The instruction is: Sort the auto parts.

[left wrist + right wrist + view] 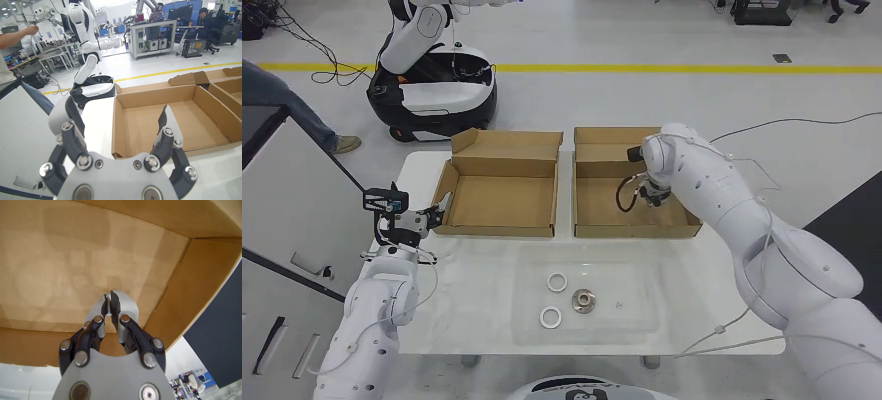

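Boxes of brown cardboard, two of them, shallow and open-topped, sit side by side at the far part of a white surface [482,290]. The right gripper [109,296] hangs inside the right-hand box [597,205], above its floor and not far from a corner of its walls. Its jaws are drawn narrow on a small silver threaded bolt [108,307], pinched along its length between the black pads. The left gripper [118,106] is spread wide and carries nothing. It sits just beside the outer side wall of the left-hand box [170,121]. Nearer the robot, a white ring [557,282], a second white ring [551,318] and a round metal part [584,299] lie close together on the surface, well apart from both boxes.

The step in hand looks like placing the bolt in the right-hand box. To do it well, the gripper should probably come low over the cardboard floor before the jaws part, so the bolt neither bounces nor rolls far. A small, slow opening should be enough for so thin a part. Lifting straight up afterwards would keep the fingers off the box wall.
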